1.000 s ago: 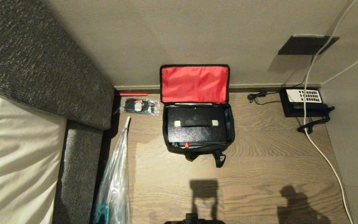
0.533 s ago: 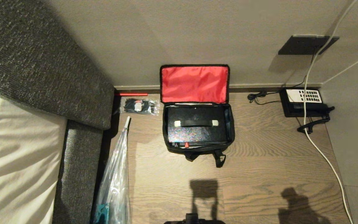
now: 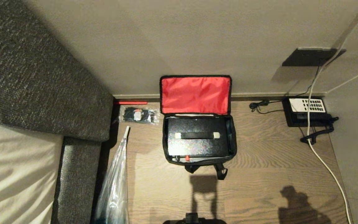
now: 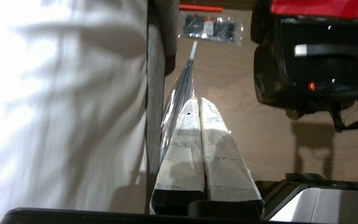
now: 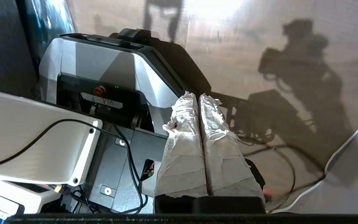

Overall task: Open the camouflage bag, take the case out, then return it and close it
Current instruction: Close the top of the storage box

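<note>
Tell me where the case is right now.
In the head view the case lies flat inside the open camouflage bag on the wooden floor, below the raised red lid lining.

Almost no writing can be read. In the right wrist view, a pale label (image 5: 106, 101) on the robot base (image 5: 82, 62) carries handwritten marks, maybe "6-47A", but this is not sure. The telephone (image 3: 306, 110) at the far right of the floor shows a keypad, its figures too small to read.
</note>
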You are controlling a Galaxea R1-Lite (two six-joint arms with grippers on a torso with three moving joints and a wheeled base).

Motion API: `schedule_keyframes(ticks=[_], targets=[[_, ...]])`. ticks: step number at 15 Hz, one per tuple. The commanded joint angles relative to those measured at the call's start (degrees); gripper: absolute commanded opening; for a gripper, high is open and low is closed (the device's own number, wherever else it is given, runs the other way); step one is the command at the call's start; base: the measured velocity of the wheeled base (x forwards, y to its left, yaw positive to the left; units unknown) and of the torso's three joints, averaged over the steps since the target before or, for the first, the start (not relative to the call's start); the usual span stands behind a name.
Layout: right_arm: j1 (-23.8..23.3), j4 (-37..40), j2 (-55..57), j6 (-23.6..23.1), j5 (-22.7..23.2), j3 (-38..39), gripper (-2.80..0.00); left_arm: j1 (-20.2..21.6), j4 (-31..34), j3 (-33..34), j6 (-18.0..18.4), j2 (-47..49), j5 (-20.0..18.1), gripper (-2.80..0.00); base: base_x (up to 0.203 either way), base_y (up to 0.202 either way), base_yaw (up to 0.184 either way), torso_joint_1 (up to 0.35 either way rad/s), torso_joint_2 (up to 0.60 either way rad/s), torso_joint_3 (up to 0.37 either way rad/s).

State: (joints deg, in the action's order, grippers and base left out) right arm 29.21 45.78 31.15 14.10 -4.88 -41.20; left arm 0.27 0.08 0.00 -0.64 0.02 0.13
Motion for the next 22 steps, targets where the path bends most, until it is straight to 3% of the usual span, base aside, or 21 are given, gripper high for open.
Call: schedule_keyframes(ticks=[1, 5, 10, 14, 18, 22], targets=[[0.0, 0.2, 0.3, 0.0, 0.0, 0.3, -2.8, 0.1, 0.0, 0.1, -0.1, -0.1, 0.0, -2.8, 0.194, 0.0, 0.001, 0.006, 0.0, 0.002], [0.1, -0.1, 0.2, -0.1, 0.0, 0.7, -2.8, 0.1, 0.0, 0.1, 0.3, -0.1, 0.0, -2.8, 0.176, 0.0, 0.002, 0.002, 0.0, 0.002], [0.1, -1.8, 3.1, 0.2, -0.1, 0.7, -2.8, 0.1, 0.0, 0.1, 0.4, -0.1, 0.0, -2.8, 0.0, 0.0, 0.0, 0.0, 0.0, 0.0], [0.5, -9.5, 11.3, 6.9, -3.2, -0.1, -2.8, 0.1, 0.0, 0.1, 0.4, 0.0, 0.0, -2.8, 0.0, 0.0, 0.0, 0.0, 0.0, 0.0], [1.5, -20.2, 24.9, 11.6, -5.7, -2.9, -2.8, 0.0, 0.0, 0.1, 0.4, -0.1, 0.0, -2.8, 0.0, 0.0, 0.0, 0.0, 0.0, 0.0], [1.4, -28.2, 45.3, 16.4, -11.1, -5.4, -2.8, 0.0, 0.0, 0.1, 0.4, -0.1, 0.0, -2.8, 0.0, 0.0, 0.0, 0.0, 0.0, 0.0]])
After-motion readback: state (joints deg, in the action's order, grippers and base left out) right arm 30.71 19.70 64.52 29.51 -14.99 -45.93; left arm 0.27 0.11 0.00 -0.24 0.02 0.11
